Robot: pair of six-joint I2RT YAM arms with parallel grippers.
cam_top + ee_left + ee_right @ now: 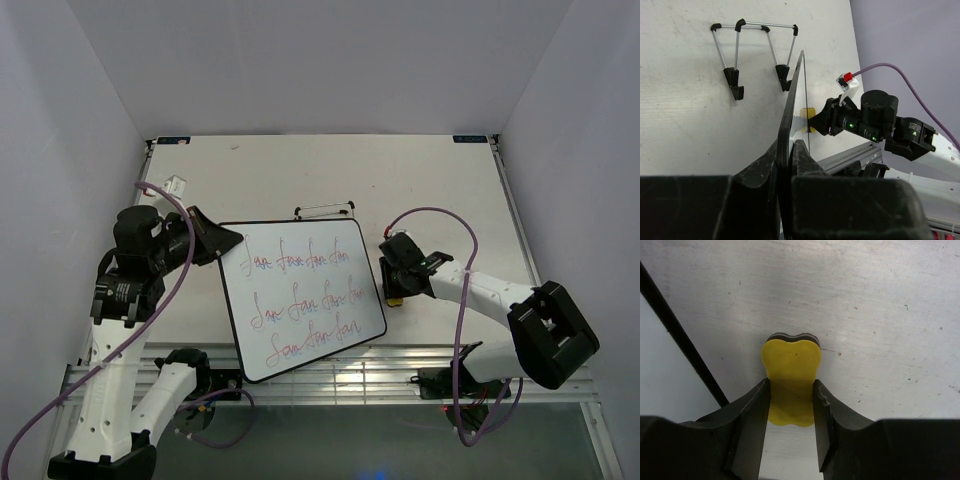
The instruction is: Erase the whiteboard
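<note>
white tabletop (420, 180) and pale walls are framing the work. starting at the right gripper (791, 402), its two black fingers (752, 415) are closing on both sides of the yellow eraser (791, 360), which is resting on the table just beside the board's right edge. the left gripper (787, 152) is pinching tight on the upper left corner of the whiteboard (300, 300), which is showing edge-on between its pads.

further out, the board is sitting slanted between the two arms, its near corner reaching toward the rail at the table's front. three lines of red scribble are running across its face, none of them wiped. the wire easel stand (323, 211) is standing open just behind the board, apart from it.

judging by this, the step in hand is taking up the eraser; no erasing is under way yet. the next move is calling for a lift of the eraser, a carry over the rim, and firm strokes across the writing while the left arm is bracing the board.
</note>
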